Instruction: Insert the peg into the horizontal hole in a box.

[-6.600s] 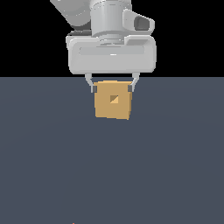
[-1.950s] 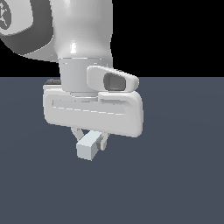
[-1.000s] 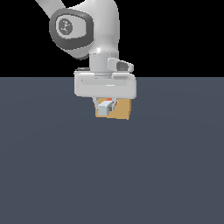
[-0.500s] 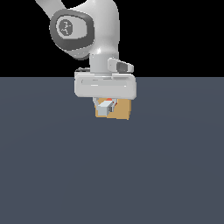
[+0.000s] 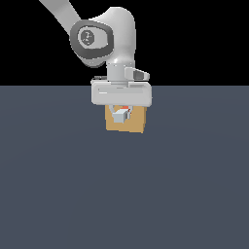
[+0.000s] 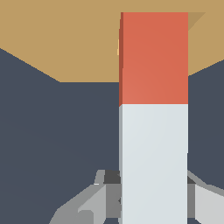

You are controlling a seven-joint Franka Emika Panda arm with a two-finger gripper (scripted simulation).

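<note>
My gripper (image 5: 120, 115) is shut on the peg (image 5: 120, 115), a thin bar with a pale grey-white part and an orange-red part. It holds the pale part, and the orange-red end points at the tan box (image 5: 136, 122) just behind it. In the wrist view the peg (image 6: 153, 118) runs from between my fingers (image 6: 89, 203) to the box face (image 6: 57, 39), its orange-red tip against or just inside the face. A sliver of darker tan beside the tip may be the hole (image 6: 196, 19); the rest of the hole is hidden by the peg.
The box stands on a flat dark grey-blue floor (image 5: 121, 194) that fills the lower part of the exterior view. The white arm (image 5: 104, 39) rises above the box against a black background.
The arm carried the peg from near the camera back to the box. Over the last second the hand has moved to the right and farther from the camera, carrying the peg toward the box.
</note>
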